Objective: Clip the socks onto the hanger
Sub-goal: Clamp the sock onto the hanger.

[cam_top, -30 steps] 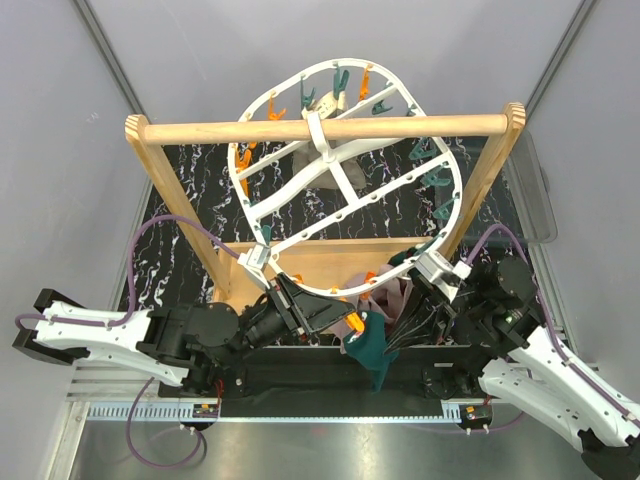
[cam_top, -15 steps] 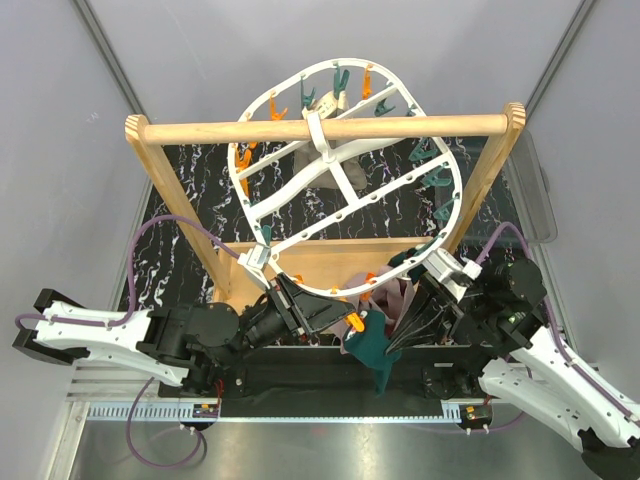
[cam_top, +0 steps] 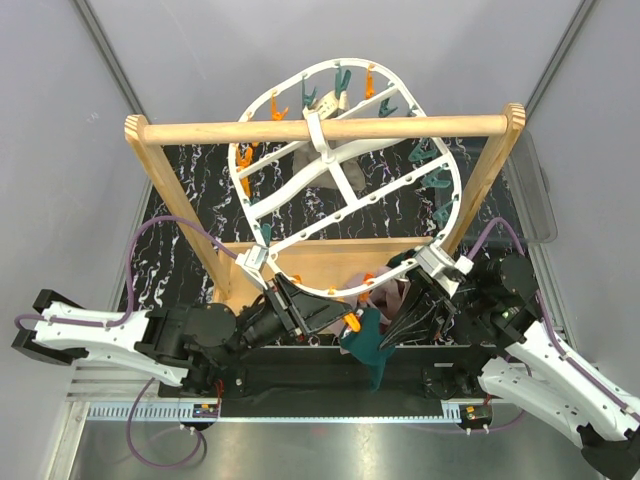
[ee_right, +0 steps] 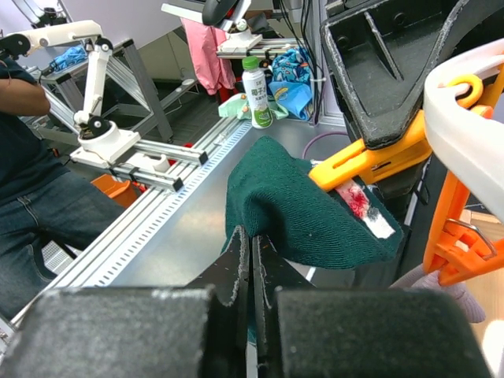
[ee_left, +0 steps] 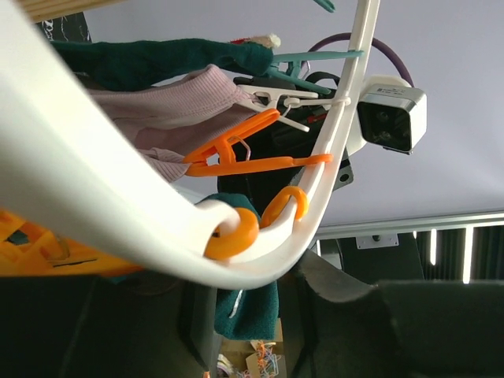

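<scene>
The white oval hanger (cam_top: 457, 190) hangs from the wooden rail, with orange and teal clothespins round its rim. At its near edge my left gripper (cam_top: 345, 320) is opening at an orange clothespin (cam_top: 352, 322), which bites the labelled cuff of a dark teal sock (cam_top: 368, 348). In the right wrist view my right gripper (ee_right: 253, 240) is shut on a fold of that teal sock (ee_right: 299, 213), just below the orange clothespin (ee_right: 362, 161). In the left wrist view the hanger rim (ee_left: 94, 197) hides the jaws' tips, and the teal sock (ee_left: 248, 303) hangs between the fingers. A mauve-pink sock (cam_top: 392, 297) hangs beside it.
The wooden rail (cam_top: 320, 128) and its two slanted posts span the table over a wooden base board (cam_top: 320, 255). A black marbled mat (cam_top: 190, 190) covers the table. A grey bin (cam_top: 535, 200) sits at the right. Other clothespins (ee_left: 236, 153) dangle close to both grippers.
My right gripper swung a little to the right with the teal sock and then came back left. The hanger rocked slightly. The left arm has hardly moved.
</scene>
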Controlling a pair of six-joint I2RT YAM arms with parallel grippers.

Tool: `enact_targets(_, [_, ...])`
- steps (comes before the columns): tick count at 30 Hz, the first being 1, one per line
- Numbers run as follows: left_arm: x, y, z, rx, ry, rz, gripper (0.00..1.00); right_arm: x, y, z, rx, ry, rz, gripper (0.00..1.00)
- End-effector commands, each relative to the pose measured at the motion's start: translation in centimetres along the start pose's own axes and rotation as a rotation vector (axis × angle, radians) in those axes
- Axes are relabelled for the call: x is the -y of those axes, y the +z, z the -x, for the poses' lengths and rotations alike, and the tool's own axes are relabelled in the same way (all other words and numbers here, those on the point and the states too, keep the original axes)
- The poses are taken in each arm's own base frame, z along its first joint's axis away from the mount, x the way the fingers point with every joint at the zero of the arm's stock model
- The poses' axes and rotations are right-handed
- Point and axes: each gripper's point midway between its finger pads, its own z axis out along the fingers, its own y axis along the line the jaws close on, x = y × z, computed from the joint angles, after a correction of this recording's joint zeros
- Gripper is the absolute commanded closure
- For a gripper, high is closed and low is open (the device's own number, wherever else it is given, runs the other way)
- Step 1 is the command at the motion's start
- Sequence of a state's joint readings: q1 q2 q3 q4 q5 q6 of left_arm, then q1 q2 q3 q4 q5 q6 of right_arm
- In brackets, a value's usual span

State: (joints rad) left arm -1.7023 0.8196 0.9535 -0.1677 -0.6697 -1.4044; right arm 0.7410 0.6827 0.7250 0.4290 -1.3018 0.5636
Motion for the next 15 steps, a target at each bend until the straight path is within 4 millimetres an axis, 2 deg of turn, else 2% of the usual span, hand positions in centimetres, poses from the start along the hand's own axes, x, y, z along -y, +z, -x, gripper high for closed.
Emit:
enact_targets(1, [1.0, -0.4, 0.3, 0.005, -0.071, -0.039, 0.62, 0.1, 0.1, 0.1, 0.014, -0.029, -0.01, 1.0])
enact_targets(6, [0.6, -0.6, 0.5, 0.01, -0.08, -0.038, 0.46, 1.3, 0.3, 0.0, 0.022, -0.012, -0.038, 1.0])
enact_targets(12, [0.2, -1.0, 0.9, 0.016, -0.073, -0.036, 0.32, 2.2, 0.3, -0.8, 0.014, 0.01, -0.058, 1.0])
enact_targets(13, [0.1, -1.0, 1.0, 0.021, -0.074, -0.033, 0.27, 2.4, 0.3, -0.8, 0.014, 0.01, -0.066, 0.97])
enact_targets(15, [-0.4, -1.1, 1.1, 0.023, -0.077, -0.029, 0.22, 2.9, 0.3, -1.2, 0.014, 0.021, -0.086, 0.92])
